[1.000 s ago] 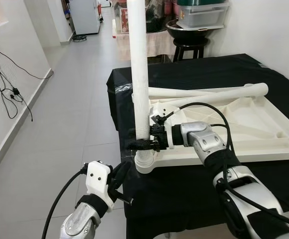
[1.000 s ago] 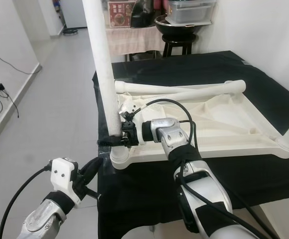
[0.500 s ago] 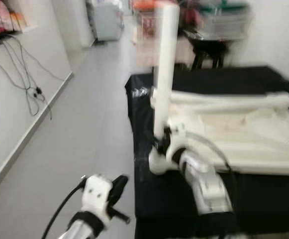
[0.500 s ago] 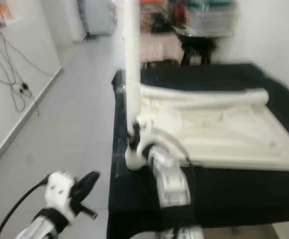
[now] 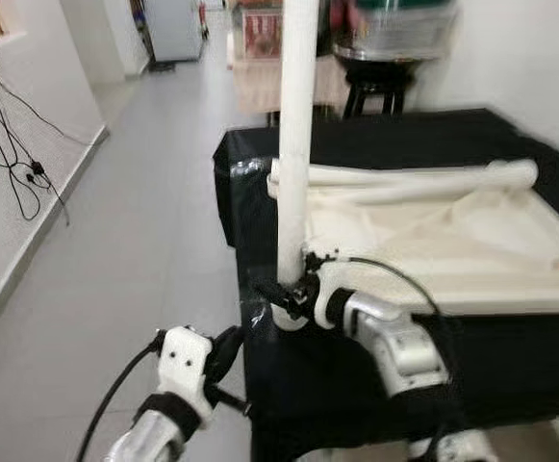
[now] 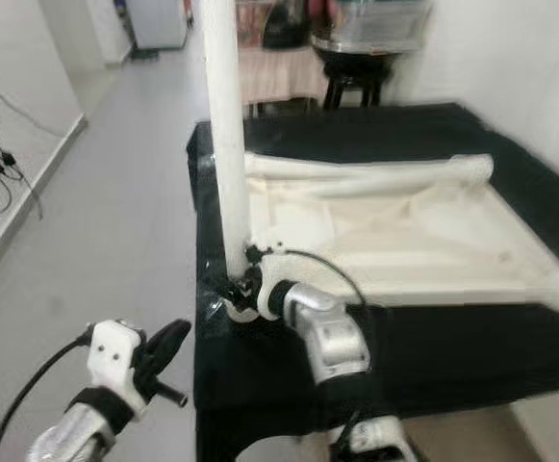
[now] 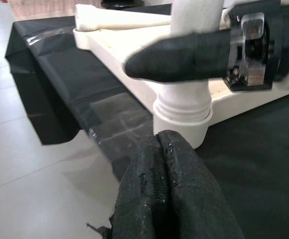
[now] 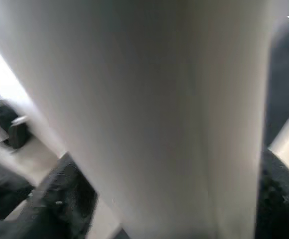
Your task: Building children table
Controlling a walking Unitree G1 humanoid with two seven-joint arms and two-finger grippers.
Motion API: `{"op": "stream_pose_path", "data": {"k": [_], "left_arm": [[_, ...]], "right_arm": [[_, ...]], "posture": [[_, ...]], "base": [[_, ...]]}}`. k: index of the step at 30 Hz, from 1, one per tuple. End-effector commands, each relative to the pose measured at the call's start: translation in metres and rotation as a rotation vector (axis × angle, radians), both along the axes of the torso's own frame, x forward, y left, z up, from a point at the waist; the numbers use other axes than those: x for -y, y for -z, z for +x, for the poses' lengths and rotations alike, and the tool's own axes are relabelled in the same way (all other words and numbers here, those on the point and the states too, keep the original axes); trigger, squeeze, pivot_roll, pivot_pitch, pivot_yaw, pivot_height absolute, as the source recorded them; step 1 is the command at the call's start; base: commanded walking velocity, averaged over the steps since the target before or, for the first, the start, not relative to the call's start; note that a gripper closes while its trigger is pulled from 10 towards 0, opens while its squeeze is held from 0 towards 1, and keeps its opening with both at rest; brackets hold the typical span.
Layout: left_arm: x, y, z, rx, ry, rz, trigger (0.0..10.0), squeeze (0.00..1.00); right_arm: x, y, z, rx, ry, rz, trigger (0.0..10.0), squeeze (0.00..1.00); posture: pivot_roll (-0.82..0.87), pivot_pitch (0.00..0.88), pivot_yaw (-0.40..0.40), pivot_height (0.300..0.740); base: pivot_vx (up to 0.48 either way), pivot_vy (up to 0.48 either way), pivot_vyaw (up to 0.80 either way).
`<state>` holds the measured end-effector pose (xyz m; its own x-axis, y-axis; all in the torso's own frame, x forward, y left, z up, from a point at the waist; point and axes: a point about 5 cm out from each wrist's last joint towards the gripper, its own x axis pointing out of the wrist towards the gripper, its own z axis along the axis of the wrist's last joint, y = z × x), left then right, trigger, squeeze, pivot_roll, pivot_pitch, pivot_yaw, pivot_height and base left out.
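A white table leg (image 5: 294, 144) stands upright in the near-left corner socket (image 7: 181, 107) of the upside-down white tabletop (image 5: 423, 241). My right gripper (image 5: 279, 292) is shut on the leg just above the socket; its fingers (image 8: 59, 199) flank the leg (image 8: 159, 99) in the right wrist view. Two more white legs (image 5: 404, 178) lie across the tabletop's far side. My left gripper (image 5: 231, 346) hangs low off the table's near-left corner, shut on nothing, its fingers (image 7: 169, 169) pressed together and pointing at the socket.
The tabletop rests on a table under black cloth (image 5: 375, 135), whose left edge drops to grey floor tiles (image 5: 135, 221). A black stool (image 5: 370, 91) with bins stands behind it. Cables (image 5: 19, 173) hang on the left wall.
The whole picture shifted and blurred as the camera moved. My right gripper keeps its hold low on the upright leg. The left gripper stays low by the table's corner.
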<state>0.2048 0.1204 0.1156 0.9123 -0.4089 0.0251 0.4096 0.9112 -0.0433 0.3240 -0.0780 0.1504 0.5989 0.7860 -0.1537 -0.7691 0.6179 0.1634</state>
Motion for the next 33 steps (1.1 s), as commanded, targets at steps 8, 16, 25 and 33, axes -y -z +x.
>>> {"op": "stream_pose_path", "data": {"k": [8, 16, 25, 33], "left_arm": [[0.001, 0.006, 0.004, -0.023, 0.008, -0.006, 10.0, 0.00], [0.002, 0.006, 0.006, -0.021, 0.006, -0.011, 10.0, 0.00], [0.004, 0.006, 0.006, -0.020, 0.004, -0.016, 10.0, 0.00], [-0.001, 0.004, 0.004, -0.017, 0.003, -0.026, 10.0, 0.00]], "right_arm": [[0.007, -0.016, 0.008, 0.101, -0.432, -0.095, 10.0, 0.00], [-0.001, -0.009, 0.032, 0.039, -0.400, -0.096, 3.3, 0.00], [0.011, -0.001, 0.031, -0.005, -0.433, -0.061, 0.0, 0.00], [0.024, 0.018, 0.028, -0.009, 0.238, -0.079, 0.0, 0.00]], "posture": [[0.04, 0.002, 0.018, 0.740], [0.05, 0.000, 0.017, 0.740], [0.05, 0.008, 0.018, 0.740], [0.01, 0.046, 0.030, 0.740]], "base": [[0.000, 0.000, 0.00], [0.000, 0.000, 0.00], [0.000, 0.000, 0.00], [0.000, 0.000, 0.00]]}}
